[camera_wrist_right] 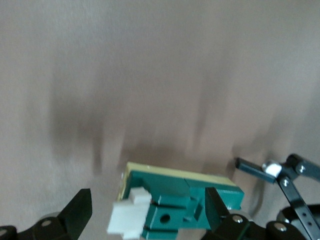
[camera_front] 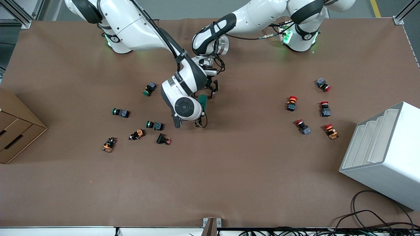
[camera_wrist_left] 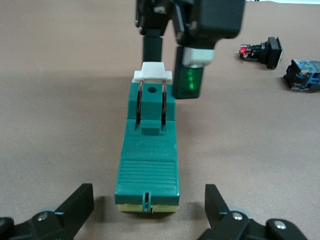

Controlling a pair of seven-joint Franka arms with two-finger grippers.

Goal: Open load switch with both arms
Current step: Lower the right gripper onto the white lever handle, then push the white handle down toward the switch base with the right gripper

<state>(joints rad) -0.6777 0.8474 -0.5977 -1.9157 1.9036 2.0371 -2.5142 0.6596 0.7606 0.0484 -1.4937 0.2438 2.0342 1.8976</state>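
The load switch (camera_front: 203, 100) is a dark green oblong block lying flat near the middle of the table. In the left wrist view the load switch (camera_wrist_left: 149, 150) points its white lever (camera_wrist_left: 153, 74) away from the camera. My left gripper (camera_wrist_left: 148, 194) is open, low at the plain end, one finger on each side and not touching. My left gripper (camera_front: 212, 88) comes in from the robots' side. My right gripper (camera_wrist_right: 148, 197) is open over the lever end, with the white lever (camera_wrist_right: 131, 216) between its fingers, apart from both. The right gripper (camera_front: 200, 110) is mostly hidden under its own wrist.
Green and orange push-buttons (camera_front: 154, 125) lie scattered toward the right arm's end, one (camera_front: 149, 88) close to the right wrist. Red push-buttons (camera_front: 291, 103) lie toward the left arm's end, near a white rack (camera_front: 387, 154). A cardboard box (camera_front: 16, 127) stands at the table's edge.
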